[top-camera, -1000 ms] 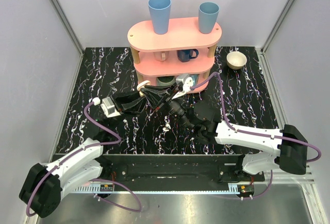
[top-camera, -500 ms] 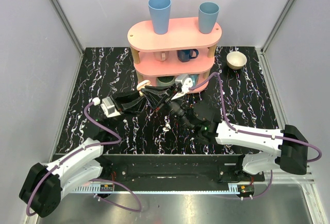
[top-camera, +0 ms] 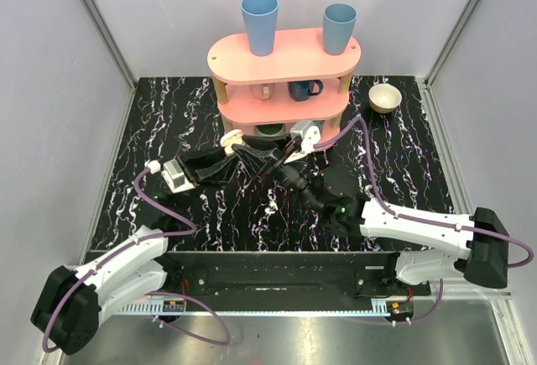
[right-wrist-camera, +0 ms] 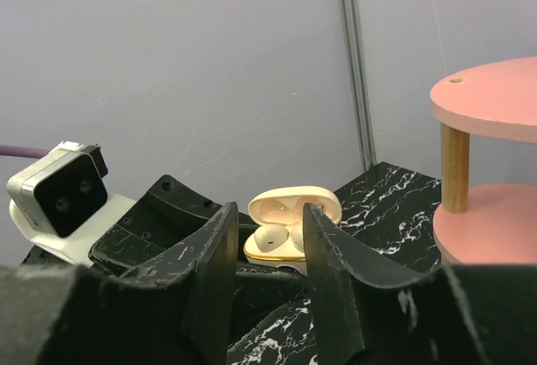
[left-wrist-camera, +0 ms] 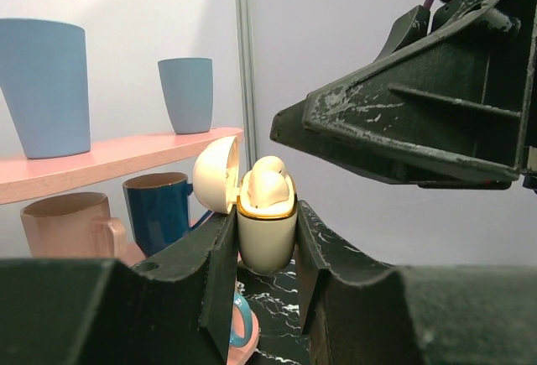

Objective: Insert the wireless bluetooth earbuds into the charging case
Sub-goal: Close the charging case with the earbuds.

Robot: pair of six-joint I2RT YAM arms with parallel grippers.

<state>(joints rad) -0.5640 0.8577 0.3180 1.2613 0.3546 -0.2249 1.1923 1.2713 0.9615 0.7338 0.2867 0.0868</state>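
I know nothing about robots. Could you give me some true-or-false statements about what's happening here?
1. The charging case has its lid open. True.
2. The earbuds lie loose outside the case. False: they sit inside it.
3. The left pincer grips the case. True.
4. The right pincer holds an earbud. False: it is open and empty.

Overhead; opposed wrists, likely same case (left-wrist-camera: 267,239)
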